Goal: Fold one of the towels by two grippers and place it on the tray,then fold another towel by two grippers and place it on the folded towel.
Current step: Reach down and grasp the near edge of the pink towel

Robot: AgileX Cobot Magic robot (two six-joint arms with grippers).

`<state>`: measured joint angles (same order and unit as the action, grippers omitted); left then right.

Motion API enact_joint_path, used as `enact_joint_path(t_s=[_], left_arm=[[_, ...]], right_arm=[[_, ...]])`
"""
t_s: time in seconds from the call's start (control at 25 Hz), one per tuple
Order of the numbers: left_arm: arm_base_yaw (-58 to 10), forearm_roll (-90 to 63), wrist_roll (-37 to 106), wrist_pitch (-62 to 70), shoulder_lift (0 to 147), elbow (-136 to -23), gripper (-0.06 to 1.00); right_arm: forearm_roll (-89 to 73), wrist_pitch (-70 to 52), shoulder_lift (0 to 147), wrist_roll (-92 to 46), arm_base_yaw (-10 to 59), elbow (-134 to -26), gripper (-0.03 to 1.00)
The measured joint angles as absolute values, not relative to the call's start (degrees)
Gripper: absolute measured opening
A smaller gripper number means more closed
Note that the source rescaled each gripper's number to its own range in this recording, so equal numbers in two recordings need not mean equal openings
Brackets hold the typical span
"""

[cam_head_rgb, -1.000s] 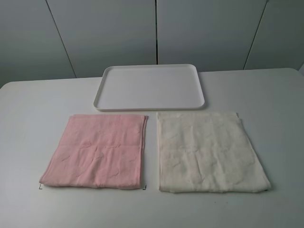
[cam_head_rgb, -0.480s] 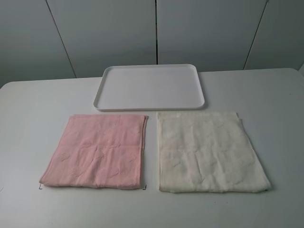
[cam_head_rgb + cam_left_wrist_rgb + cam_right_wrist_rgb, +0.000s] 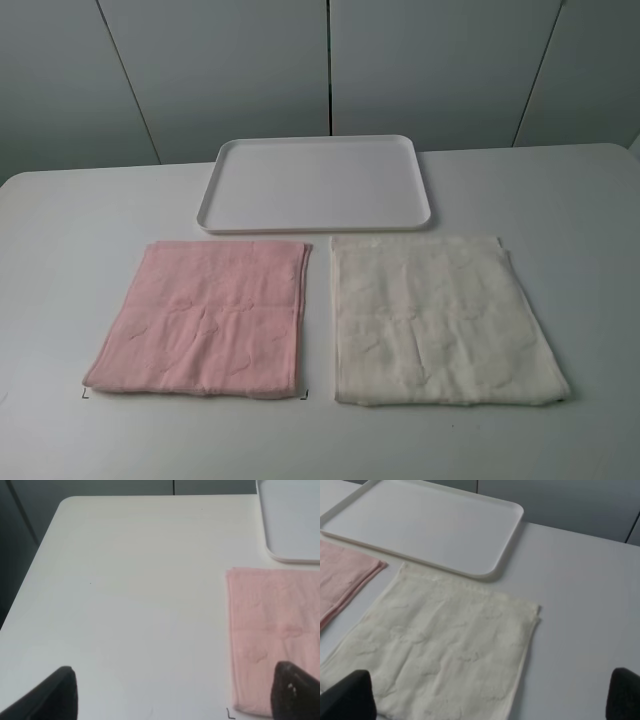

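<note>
White tray (image 3: 315,183) at upper centre of the high view, flat on the white tabletop (image 3: 80,220), long side toward the camera. Just below it, two towels side by side, both spread flat on the tabletop, off the tray and parted from it by a narrow strip. Pink towel (image 3: 205,318) at lower left of centre, cream towel (image 3: 440,320) at lower right, with a thin gap of tabletop between them. Two small dark corner marks (image 3: 85,395) on the tabletop, right at the pink towel's near corners. Grey wall panels (image 3: 230,70) across the top of the frame.

From the left wrist camera: left pincer (image 3: 177,695) wide open and gripping nothing, its two dark fingertips (image 3: 295,692) far apart. One in front of the pink towel's near corner, the other over bare tabletop; no contact with the cloth.

From the right wrist camera: right pincer (image 3: 485,695) likewise spread wide and holding nothing. One fingertip in front of the cream towel's near corner, the other over bare tabletop past the towel's opposite side.
</note>
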<state>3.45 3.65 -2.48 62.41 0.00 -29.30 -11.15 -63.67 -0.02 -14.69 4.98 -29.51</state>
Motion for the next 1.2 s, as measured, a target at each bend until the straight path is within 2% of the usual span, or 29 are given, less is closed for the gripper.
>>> enact_joint_path(t_s=[1.04,1.2], left_arm=[[3.4,3.6,-2.6,62.4,0.0,-29.3,0.99],[3.4,3.6,-1.4,63.1,1.3,-32.0,0.99]], right_arm=[[-18.5,-63.5,0.0,-14.7,5.0,-29.5,1.0],[-18.5,-62.8,0.0,-14.7,5.0,-31.2,1.0]])
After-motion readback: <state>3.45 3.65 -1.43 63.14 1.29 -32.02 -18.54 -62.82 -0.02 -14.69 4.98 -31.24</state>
